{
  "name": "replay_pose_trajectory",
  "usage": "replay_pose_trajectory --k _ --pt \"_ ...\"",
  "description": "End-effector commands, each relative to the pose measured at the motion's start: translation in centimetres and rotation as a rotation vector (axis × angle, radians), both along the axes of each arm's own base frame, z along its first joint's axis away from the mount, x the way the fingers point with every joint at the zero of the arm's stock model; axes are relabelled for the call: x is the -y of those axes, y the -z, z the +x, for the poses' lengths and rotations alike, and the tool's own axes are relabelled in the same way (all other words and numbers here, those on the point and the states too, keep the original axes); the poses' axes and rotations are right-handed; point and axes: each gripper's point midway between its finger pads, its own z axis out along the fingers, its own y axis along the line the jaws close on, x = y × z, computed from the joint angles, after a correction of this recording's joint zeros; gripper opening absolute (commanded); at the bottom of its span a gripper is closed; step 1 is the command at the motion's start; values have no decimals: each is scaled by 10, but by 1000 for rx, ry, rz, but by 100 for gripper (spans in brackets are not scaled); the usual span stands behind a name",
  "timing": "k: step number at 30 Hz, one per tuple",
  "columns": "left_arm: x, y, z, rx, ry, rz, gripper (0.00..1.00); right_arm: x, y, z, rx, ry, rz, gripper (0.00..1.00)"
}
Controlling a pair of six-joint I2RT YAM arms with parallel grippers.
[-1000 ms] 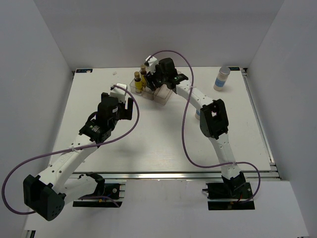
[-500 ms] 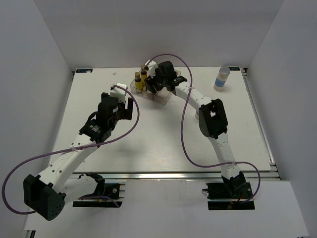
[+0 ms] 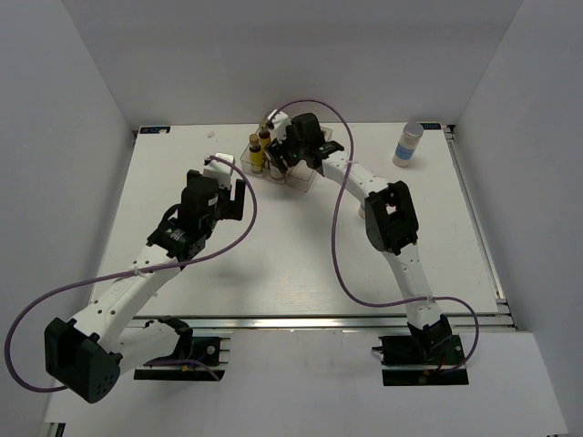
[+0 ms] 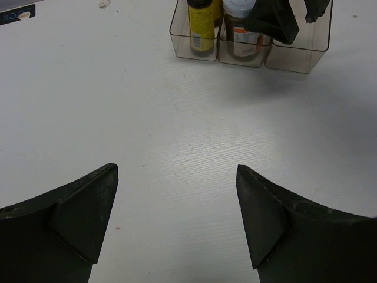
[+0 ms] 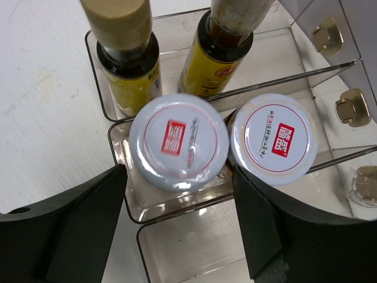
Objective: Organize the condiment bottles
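A clear three-compartment tray [image 3: 301, 178] stands at the back middle of the table. In the right wrist view its far compartment holds two yellow bottles [image 5: 126, 59] with dark necks, and its middle compartment holds two brown jars with white lids [image 5: 178, 141] [image 5: 273, 138]. The near compartment [image 5: 197, 247] holds nothing. My right gripper [image 5: 178, 177] is open over the tray, with its fingers either side of the left jar. A white cylinder with a blue band [image 3: 407, 146] stands alone at the back right. My left gripper [image 4: 177, 177] is open and empty over bare table, short of the tray [image 4: 300, 53].
White walls close in the table on the left, back and right. The right arm [image 3: 392, 218] stretches across the table's middle right, with its purple cable looping above it. A small white scrap [image 4: 104, 3] lies on the table left of the tray.
My right gripper has shifted slightly left and down over the tray. The left arm has not moved.
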Motion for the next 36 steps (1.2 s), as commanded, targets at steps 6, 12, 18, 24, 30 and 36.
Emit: replay_pose_trajectory --k 6,12,18,24,30,36 --pt "-3 2 1 -3 -7 4 91 -2 -67 4 88 16 102 81" --pt "-2 1 1 -1 -2 -1 91 11 -106 -37 47 -4 165 77" --pt "10 -10 -4 29 72 -48 80 64 -171 -106 21 59 262 86" --pt "37 -23 -19 68 246 -125 30 144 -199 -161 109 190 227 89" --pt "72 -36 -41 110 488 -192 13 250 -172 -164 -82 427 326 87" --pt "129 -29 -37 -5 667 -392 17 335 -157 -176 -201 520 513 46"
